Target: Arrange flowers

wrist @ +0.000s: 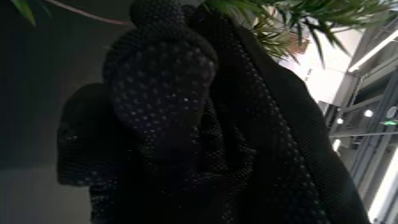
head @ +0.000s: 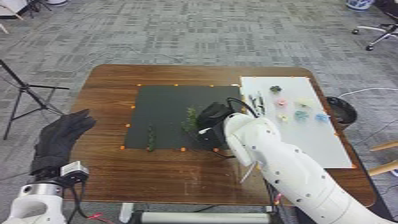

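**Right robot hand [head: 213,118] pinches leafy green sprig [head: 191,119]**

Head view: the sprig shows just left of the hand, over the black mat [head: 169,102]. A thin green sprig [head: 150,139] lies farther left. Right of the arm, the white board [head: 330,156] holds small pastel flowers [head: 301,115] and metal tools [head: 257,104]. The left robot hand [head: 64,137], fingers extended, is at the brown wooden bench's [head: 102,172] left edge.

Right wrist view: curled black fingers [wrist: 164,75] meet a reddish stem [wrist: 84,12] beside narrow leaves.

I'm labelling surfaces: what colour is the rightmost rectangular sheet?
White rectangular sheet, clearest in the head view.
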Controlling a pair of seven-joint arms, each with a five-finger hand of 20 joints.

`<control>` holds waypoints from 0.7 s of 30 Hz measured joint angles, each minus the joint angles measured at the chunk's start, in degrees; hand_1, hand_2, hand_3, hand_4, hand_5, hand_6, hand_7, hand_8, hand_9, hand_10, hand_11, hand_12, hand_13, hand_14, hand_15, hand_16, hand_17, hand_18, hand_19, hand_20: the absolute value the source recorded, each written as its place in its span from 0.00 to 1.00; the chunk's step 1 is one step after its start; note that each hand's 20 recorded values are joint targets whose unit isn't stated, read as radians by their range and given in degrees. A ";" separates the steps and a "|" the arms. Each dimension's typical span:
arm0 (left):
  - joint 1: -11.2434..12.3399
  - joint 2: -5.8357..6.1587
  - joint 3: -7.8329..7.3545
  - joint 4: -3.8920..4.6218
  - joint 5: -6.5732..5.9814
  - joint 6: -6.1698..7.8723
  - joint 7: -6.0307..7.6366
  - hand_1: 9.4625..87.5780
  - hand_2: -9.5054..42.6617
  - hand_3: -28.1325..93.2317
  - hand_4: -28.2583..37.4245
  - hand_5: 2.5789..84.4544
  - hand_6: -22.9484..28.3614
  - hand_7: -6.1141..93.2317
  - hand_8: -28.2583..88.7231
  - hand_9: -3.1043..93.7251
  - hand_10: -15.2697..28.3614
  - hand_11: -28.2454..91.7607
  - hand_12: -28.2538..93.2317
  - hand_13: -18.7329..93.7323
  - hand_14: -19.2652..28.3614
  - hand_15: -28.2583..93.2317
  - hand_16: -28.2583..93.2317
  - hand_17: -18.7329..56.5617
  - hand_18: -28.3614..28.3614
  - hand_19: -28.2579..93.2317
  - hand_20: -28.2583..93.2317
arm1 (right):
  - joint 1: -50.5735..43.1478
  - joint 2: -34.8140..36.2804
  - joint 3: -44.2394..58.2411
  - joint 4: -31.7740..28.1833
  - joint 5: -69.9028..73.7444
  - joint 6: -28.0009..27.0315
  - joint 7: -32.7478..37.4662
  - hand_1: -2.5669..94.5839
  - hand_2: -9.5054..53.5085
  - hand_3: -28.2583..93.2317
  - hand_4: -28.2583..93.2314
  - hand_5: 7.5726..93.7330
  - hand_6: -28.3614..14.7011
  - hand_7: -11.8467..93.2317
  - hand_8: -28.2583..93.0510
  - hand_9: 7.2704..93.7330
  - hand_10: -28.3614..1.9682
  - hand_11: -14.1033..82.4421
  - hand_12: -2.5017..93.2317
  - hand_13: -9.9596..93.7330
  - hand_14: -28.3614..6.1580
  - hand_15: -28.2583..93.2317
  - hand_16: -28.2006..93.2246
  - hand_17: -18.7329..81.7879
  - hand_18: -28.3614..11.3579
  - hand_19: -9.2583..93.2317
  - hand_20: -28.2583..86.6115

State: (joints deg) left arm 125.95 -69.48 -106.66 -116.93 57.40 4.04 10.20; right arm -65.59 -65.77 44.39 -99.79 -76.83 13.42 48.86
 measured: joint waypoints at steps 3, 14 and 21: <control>-0.02 0.00 0.01 0.00 0.02 -0.15 -0.14 0.19 0.26 0.79 0.03 0.60 0.52 0.24 0.19 0.55 0.69 0.45 0.37 0.51 0.80 0.41 0.25 0.34 0.73 0.34 0.38 | 0.00 0.44 -0.36 -0.71 -0.58 0.81 -0.71 0.70 0.09 0.62 0.16 0.78 0.50 0.33 0.37 0.95 0.54 0.27 0.20 1.00 0.76 0.63 0.39 0.93 0.60 0.85 0.59; -0.06 0.09 0.05 0.02 0.07 -0.62 -0.88 0.19 0.25 0.79 0.03 0.60 0.52 0.24 0.19 0.55 0.69 0.45 0.37 0.51 0.80 0.41 0.25 0.34 0.73 0.34 0.38 | -0.19 5.96 -4.66 -3.98 -25.93 -1.30 -14.96 0.69 0.03 0.66 0.16 0.82 0.51 0.31 0.36 0.99 0.55 0.29 0.23 1.00 0.77 0.65 0.39 0.93 0.58 0.85 0.62; -0.17 0.26 0.07 0.06 0.16 -1.05 -1.46 0.19 0.25 0.78 0.03 0.60 0.52 0.23 0.19 0.55 0.69 0.45 0.37 0.51 0.80 0.41 0.25 0.34 0.73 0.34 0.38 | -0.05 7.83 -6.78 -4.81 -35.45 -8.45 -18.26 0.68 0.00 0.66 0.16 0.84 0.52 0.33 0.37 1.00 0.54 0.40 0.20 1.00 0.78 0.68 0.38 0.94 0.58 0.87 0.62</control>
State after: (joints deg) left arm 125.78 -69.22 -106.59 -116.88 57.56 2.99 8.75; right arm -65.64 -57.94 37.61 -104.60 -112.28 4.97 30.60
